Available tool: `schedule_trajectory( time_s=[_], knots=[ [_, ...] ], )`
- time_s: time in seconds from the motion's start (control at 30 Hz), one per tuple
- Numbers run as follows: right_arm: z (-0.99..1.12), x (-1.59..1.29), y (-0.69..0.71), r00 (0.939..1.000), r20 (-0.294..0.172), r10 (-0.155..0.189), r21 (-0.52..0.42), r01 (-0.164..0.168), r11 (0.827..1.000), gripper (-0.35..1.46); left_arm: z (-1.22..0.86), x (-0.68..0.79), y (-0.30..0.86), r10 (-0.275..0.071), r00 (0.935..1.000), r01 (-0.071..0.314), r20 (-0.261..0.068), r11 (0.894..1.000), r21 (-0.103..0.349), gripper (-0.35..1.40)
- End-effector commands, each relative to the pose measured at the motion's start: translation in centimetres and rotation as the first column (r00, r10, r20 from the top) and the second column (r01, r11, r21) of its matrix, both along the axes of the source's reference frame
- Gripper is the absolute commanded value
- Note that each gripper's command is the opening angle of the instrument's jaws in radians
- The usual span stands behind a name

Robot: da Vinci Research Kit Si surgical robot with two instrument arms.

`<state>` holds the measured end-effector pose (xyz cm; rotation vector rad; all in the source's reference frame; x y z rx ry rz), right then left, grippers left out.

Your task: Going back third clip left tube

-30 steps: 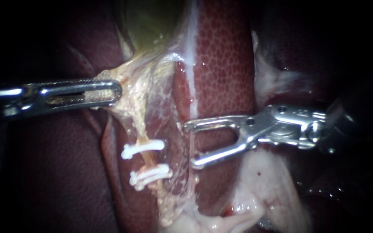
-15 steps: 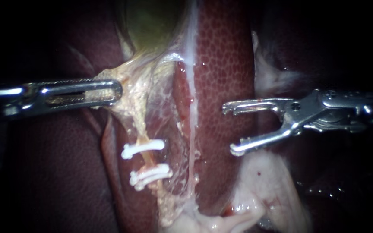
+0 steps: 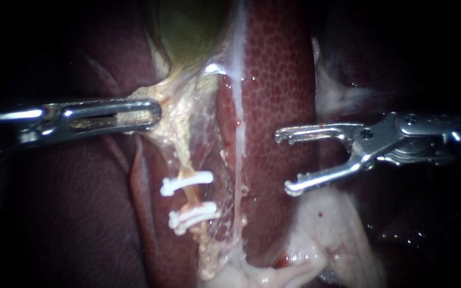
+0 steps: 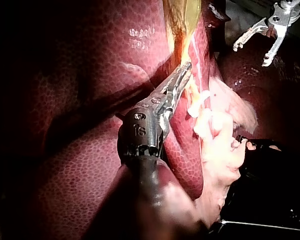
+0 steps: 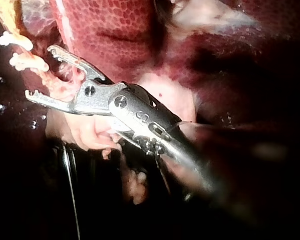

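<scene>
Left instrument (image 3: 150, 114): is clamping pale tissue (image 3: 174, 125) under the gallbladder (image 3: 188, 26).
Right instrument (image 3: 284, 161): jaws are gaping, empty, over the liver (image 3: 278, 80).
Left tube (image 3: 190, 198): is carrying white clips (image 3: 186, 183), well apart from the right jaws.
Advice: backing straight out, avoiding snagging tissue.

Between right instrument (image 3: 284, 162) and clips (image 3: 187, 183): bare liver (image 3: 278, 96), one thin tube (image 3: 238, 160).

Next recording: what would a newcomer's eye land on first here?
The white clips across the tube, bright against the dark liver, near the endoscope view's lower centre. Then the right instrument, its jaws wide open and empty over the liver, clear of the clips. Opposite, the left instrument grips pale tissue just below the gallbladder.
</scene>
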<state>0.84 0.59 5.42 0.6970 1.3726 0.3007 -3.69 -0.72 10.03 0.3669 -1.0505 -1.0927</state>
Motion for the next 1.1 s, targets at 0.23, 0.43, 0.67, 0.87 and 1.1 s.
schedule_trajectory(
  time_s=[0.23, 0.43, 0.67, 0.87, 1.1],
  knots=[
    [-0.01, 0.0, -0.01, 1.0, 0.0, 0.0, 0.0, 0.0, 1.0, 0.6, 0.18, -0.25, -0.03, 0.021, 0.9998, -0.021, -0.002, 1.0, 0.007, -0.35],
    [-0.01, 0.01, -0.01, 1.0, 0.0, 0.001, 0.0, -0.001, 1.0, 0.6, 0.29, -0.41, -0.04, 0.031, 0.9995, -0.031, -0.004, 0.999, 0.009, -0.35],
    [-0.02, 0.01, -0.02, 1.0, 0.0, 0.001, -0.001, -0.001, 1.0, 0.6, 0.3, -0.45, -0.03, 0.03, 0.9996, -0.03, -0.005, 1.0, 0.009, -0.35],
    [-0.02, 0.01, -0.02, 1.0, 0.0, 0.001, -0.001, -0.001, 1.0, 0.6, 0.3, -0.45, -0.03, 0.032, 0.9995, -0.032, -0.003, 0.999, 0.01, -0.35],
    [-0.02, 0.01, -0.02, 1.0, 0.0, 0.001, -0.001, -0.001, 1.0, 0.6, 0.3, -0.44, -0.03, 0.032, 0.9995, -0.032, -0.002, 0.999, 0.01, -0.35]
  ],
)
